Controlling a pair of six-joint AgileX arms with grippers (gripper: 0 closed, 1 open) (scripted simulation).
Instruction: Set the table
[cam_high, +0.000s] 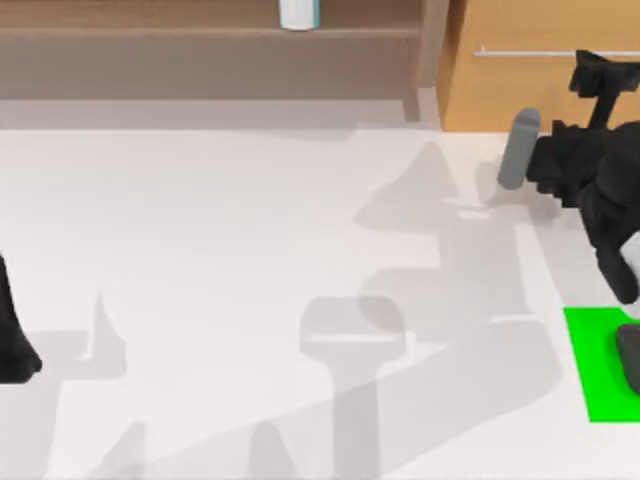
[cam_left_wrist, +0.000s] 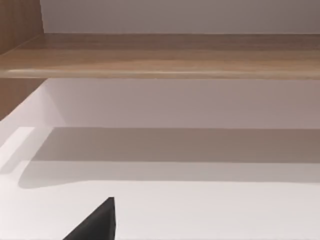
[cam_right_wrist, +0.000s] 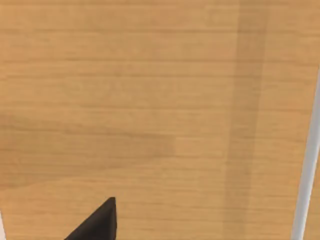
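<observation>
Nearest in the top view, broad white table (cam_high: 250, 300), bare but for grey shadows, running from the near edge to the far wall of furniture. Bright green patch (cam_high: 595, 365) marked at the near right, cut off by the right edge, with a dark rounded object lying over its right side. At the left edge, halfway back, a dark piece of the left arm (cam_high: 12, 335), parked; its fingers out of sight there, grip state cannot be told.

Farther back on the right, right arm (cam_high: 590, 180) reaching toward the light-wood cabinet (cam_high: 540, 90), a grey cylindrical part sticking out to its left. Right gripper (cam_high: 600, 75) up against the cabinet front near the metal bar handle (cam_high: 530, 52); whether clenched or released cannot be told.

Right wrist view: close wood grain of the cabinet front, bar handle (cam_right_wrist: 307, 165) along one side, one dark fingertip (cam_right_wrist: 97, 222).

Left wrist view: white table, brown shelf (cam_left_wrist: 160, 55) beyond it, one dark fingertip (cam_left_wrist: 97, 222).

Farthest, on the shelf board in the top view, a white cylindrical object (cam_high: 299, 14). Wide open room across the middle and left of the table.
</observation>
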